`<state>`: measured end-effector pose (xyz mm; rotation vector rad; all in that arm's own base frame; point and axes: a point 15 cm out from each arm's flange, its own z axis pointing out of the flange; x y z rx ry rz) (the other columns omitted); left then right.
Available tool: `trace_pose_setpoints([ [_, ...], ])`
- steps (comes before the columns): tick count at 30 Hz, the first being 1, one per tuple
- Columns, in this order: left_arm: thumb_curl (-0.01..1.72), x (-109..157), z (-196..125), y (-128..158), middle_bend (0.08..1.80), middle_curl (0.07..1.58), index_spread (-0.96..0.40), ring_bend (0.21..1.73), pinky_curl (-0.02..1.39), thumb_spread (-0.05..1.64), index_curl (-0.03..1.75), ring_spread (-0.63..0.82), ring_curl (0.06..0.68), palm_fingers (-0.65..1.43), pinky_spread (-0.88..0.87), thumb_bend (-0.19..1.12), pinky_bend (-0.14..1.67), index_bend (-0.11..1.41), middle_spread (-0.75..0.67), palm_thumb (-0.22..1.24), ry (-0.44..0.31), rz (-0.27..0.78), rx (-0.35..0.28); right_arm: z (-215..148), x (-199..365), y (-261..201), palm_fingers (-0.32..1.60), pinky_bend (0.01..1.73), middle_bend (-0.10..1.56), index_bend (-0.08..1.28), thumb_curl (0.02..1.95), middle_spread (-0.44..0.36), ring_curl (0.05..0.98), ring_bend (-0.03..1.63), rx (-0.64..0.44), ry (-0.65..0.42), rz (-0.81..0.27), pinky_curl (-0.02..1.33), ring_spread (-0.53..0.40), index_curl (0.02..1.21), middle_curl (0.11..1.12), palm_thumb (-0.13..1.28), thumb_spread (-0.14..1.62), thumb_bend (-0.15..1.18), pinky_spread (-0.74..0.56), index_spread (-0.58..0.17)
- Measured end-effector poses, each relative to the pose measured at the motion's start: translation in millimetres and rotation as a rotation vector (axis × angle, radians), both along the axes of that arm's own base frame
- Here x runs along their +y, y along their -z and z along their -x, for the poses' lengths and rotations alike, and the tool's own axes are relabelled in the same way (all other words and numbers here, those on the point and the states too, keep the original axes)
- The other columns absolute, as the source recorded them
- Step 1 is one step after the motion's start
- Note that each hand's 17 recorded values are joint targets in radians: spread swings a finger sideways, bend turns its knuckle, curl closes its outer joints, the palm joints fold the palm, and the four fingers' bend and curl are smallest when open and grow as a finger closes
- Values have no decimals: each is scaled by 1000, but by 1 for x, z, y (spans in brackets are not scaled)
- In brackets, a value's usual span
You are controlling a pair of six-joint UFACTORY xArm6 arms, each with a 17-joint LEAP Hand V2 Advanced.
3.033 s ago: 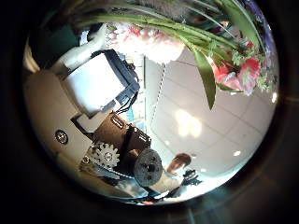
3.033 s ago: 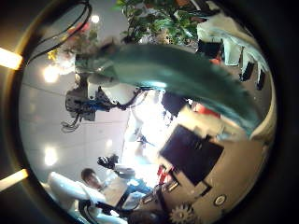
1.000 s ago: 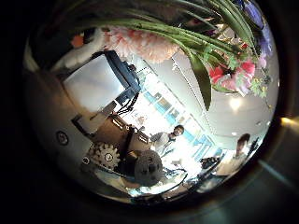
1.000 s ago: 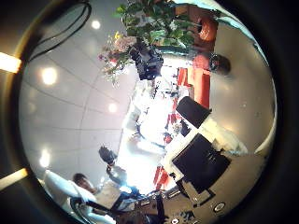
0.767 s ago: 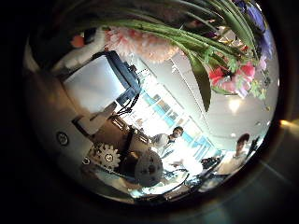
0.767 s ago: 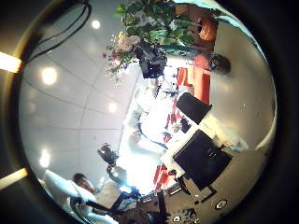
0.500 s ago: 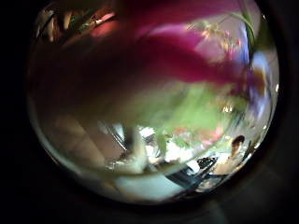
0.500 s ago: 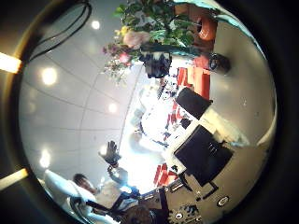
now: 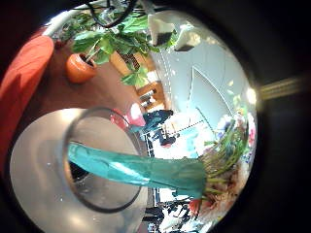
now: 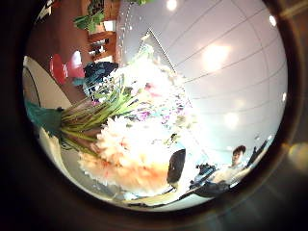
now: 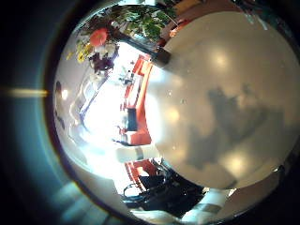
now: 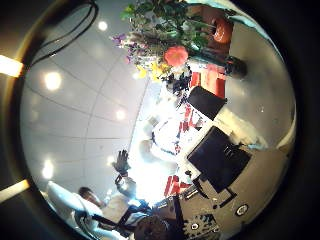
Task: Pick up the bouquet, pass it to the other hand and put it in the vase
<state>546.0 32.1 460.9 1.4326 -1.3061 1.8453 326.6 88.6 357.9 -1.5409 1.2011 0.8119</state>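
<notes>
Round pale table (image 9: 34,165) carries glass vase (image 9: 102,160); bouquet (image 10: 135,135) stem wrap (image 9: 136,167) lies across its mouth, axis tilted. Left hand nearer; finger states can't be told.

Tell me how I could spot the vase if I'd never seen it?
Find the round pale table. On it stands a clear glass vase with a wide round mouth. A teal-wrapped bouquet stem pokes into it, unlike the orange plant pot farther off.
</notes>
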Motion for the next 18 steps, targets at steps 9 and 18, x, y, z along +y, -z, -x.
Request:
trace_pose_setpoints([
  [9, 348, 29, 31, -37, 167, 328, 57, 510, 382, 891, 301, 566, 172, -147, 585, -32, 183, 116, 546, 60, -49, -28, -35, 4, 1, -7, 601, 499, 391, 277, 531, -207, 192, 726, -21, -7, 6, 103, -139, 470, 385, 768, 995, -23, 463, -412],
  [18, 338, 8, 113, -49, 165, 275, 75, 470, 331, 913, 264, 580, 174, -100, 571, -27, 184, 151, 539, 93, -22, -146, 15, 18, -12, -6, 621, 510, 392, 258, 532, -186, 191, 739, -35, -17, 110, 76, -152, 479, 397, 768, 994, -23, 470, -416],
])
